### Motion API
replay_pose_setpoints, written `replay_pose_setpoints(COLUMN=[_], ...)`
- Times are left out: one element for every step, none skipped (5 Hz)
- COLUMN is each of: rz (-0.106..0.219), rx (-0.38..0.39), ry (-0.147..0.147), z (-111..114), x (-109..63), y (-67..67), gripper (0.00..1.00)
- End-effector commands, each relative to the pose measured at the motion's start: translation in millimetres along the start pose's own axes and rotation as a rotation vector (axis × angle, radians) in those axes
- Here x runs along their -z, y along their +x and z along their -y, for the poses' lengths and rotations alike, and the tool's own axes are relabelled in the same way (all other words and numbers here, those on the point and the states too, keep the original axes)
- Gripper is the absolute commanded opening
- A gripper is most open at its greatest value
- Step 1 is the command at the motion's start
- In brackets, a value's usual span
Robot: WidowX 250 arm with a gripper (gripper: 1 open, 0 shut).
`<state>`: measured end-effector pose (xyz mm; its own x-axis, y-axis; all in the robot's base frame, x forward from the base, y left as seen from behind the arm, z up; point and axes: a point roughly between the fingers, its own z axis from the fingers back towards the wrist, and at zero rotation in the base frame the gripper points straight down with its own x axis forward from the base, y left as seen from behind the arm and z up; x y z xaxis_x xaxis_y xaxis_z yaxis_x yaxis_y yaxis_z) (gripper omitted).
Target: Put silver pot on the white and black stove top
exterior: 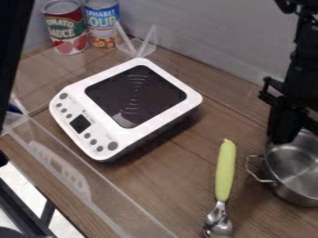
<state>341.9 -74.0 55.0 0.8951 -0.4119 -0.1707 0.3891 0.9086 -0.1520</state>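
At the far left, against the wall, a red-labelled can (62,26) and a second can (103,22) stand upright side by side, well out of the way of the work; in front of them, left of middle on the wooden bench (218,112), lies the stove top (130,108), a flat white square with rounded corners, a black ringed cooking surface facing up and a row of buttons along its near edge; nothing stands on it, so it looks ready to receive the load; further right, near the front edge, a spoon (222,181) with a yellow-green handle lies flat, bowl toward the camera, between the stove top and the pot (293,177); the pot is low at the right edge of the view, well apart from the stove top and partly cut off by the frame; it is small, round, shiny steel, straight-sided and open-topped, seemingly with nothing inside, and a small loop handle shows on its left side; above it the black gripper (284,137) points down at its far rim, and the jaws are closed there, apparently pinching the thin wall, probably the surest hold on a pot that looks too wide to span; whether the base is clear of the bench I cannot tell; the carry leftward past the spoon is not yet done.
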Motion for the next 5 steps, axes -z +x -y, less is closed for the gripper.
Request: replay_pose_setpoints(rz=[0.122,0.133,0.137,0.149,0.144], rx=[-0.044,-0.103,-0.259,-0.428,-0.553], ry=[0.050,0.063,0.064,0.056,0.058], z=[-16.5,-36.7,-76.1,-111.6,-131.4], x=[-61.9,-85.9,-108.5,-138.3,-158.4], y=[-14.2,-36.0,-56.1,-89.1,-128.2], gripper=[0.00,0.00,0.00,0.00,0.00])
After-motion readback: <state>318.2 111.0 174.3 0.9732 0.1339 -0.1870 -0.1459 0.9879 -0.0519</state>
